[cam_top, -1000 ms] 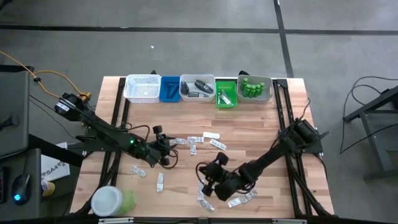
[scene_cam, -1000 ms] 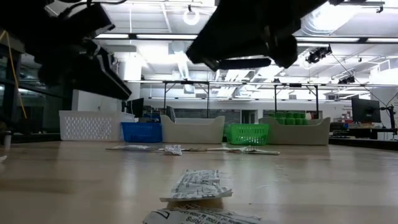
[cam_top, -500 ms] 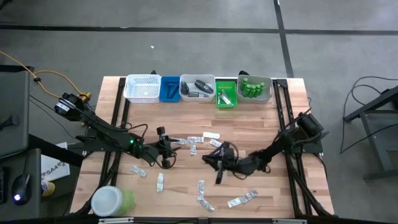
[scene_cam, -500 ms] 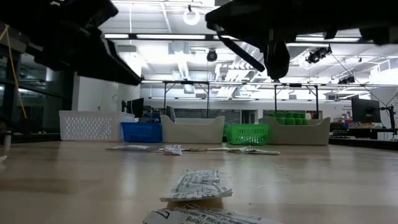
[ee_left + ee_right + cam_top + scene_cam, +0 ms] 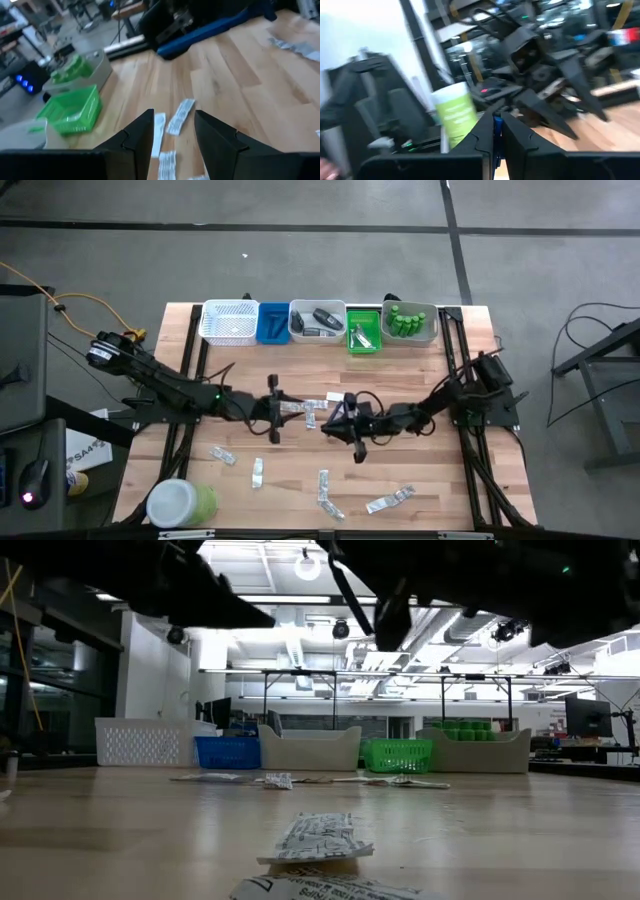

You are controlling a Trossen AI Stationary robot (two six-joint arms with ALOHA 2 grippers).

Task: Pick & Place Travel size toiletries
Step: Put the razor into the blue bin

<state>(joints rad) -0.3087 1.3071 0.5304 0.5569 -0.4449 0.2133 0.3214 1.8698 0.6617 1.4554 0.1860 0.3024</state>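
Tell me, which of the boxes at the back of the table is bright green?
The green tray, second from the right in the row. The others are a white basket, a small blue tray and two grey bins, one holding green bottles.

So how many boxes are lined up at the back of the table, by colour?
White basket: 1
Blue tray: 1
Green tray: 1
Pale grey trays: 2
Total: 5
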